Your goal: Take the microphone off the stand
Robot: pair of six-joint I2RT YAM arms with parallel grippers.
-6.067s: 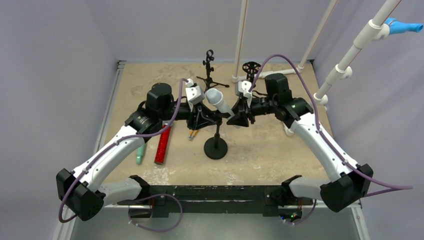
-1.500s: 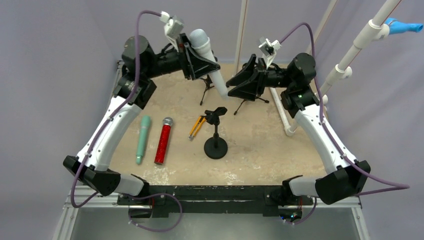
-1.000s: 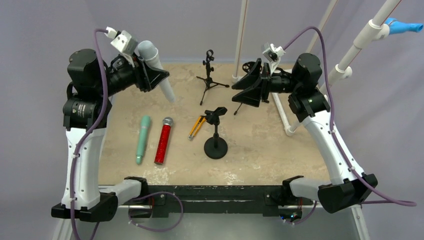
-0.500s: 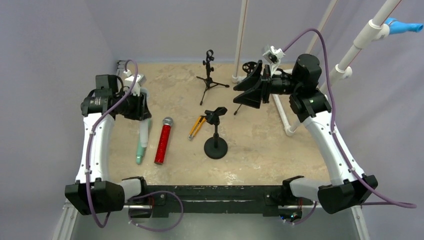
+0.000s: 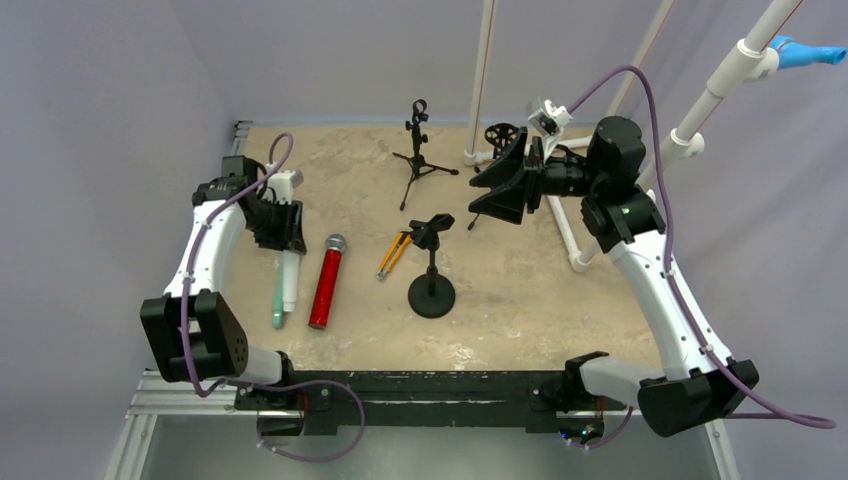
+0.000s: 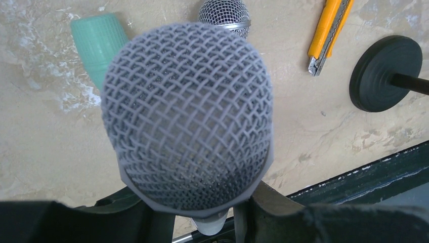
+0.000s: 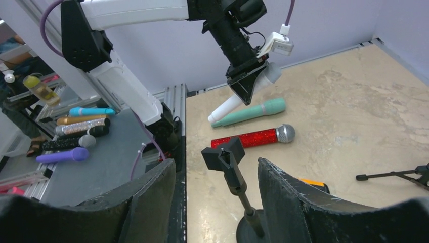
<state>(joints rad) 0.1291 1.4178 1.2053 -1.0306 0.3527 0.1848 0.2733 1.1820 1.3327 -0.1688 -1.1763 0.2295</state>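
The grey-white microphone with a mesh head is off the stand. My left gripper is shut on it at the table's left and holds it handle-down, just over the green microphone. It also shows in the right wrist view. The black stand is upright at mid table, its clip empty; the clip also shows between my right fingers. My right gripper is open and empty, raised behind and to the right of the stand.
A green microphone, a red glitter microphone and an orange utility knife lie left of the stand. Two small tripod stands and white pipes are at the back. Several microphones lie on a shelf off the table.
My left arm has swung the microphone from mid table down to the table's left side, over the green microphone. My right arm has risen.
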